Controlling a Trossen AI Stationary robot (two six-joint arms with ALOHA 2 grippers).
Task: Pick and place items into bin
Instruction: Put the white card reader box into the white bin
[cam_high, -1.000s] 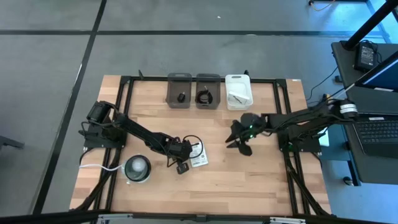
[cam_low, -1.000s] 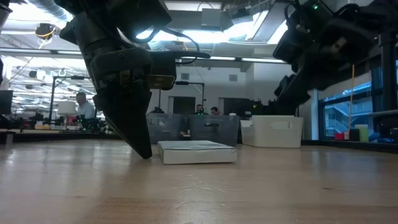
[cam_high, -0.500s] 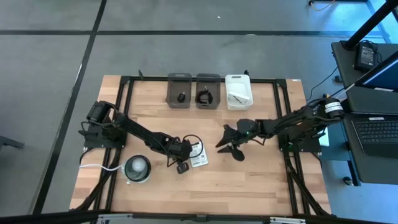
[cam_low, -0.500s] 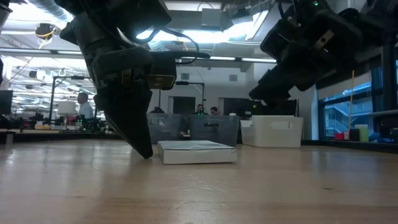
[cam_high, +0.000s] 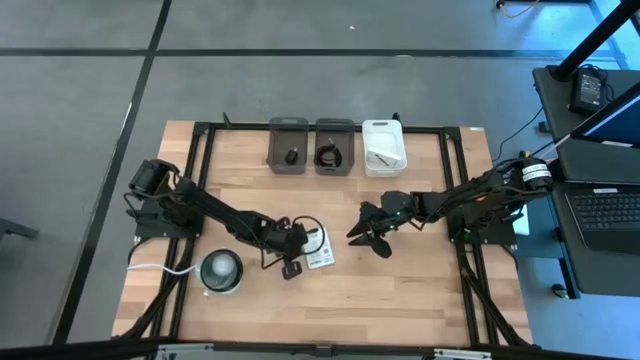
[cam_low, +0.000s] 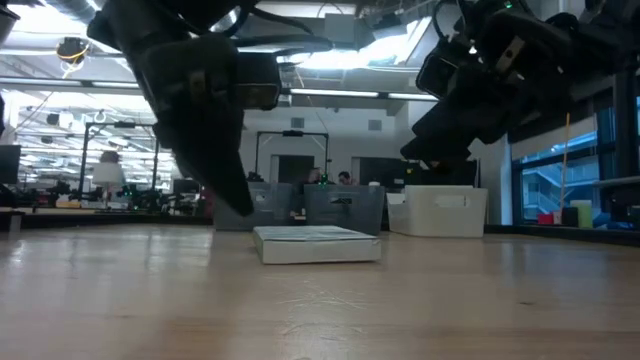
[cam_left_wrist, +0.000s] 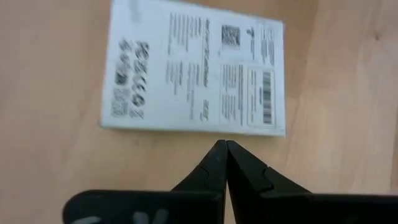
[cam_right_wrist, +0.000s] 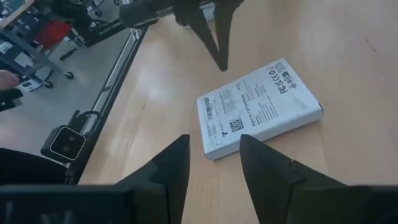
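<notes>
flat white packet (cam_left_wrist: 193, 78) | smooth wood table (cam_left_wrist: 56, 162) | left pincer (cam_left_wrist: 225, 149) closed

I see a round grey-white disc (cam_high: 221, 271) on the wooden table (cam_high: 400, 290), near its front-left corner, white cord (cam_high: 160, 268) running off toward the table's left edge. Right of the table: a laptop (cam_high: 606, 210) on a dark desk, a black power brick (cam_high: 587, 88) farther back. Grey floor behind the table, dark lines.
</notes>
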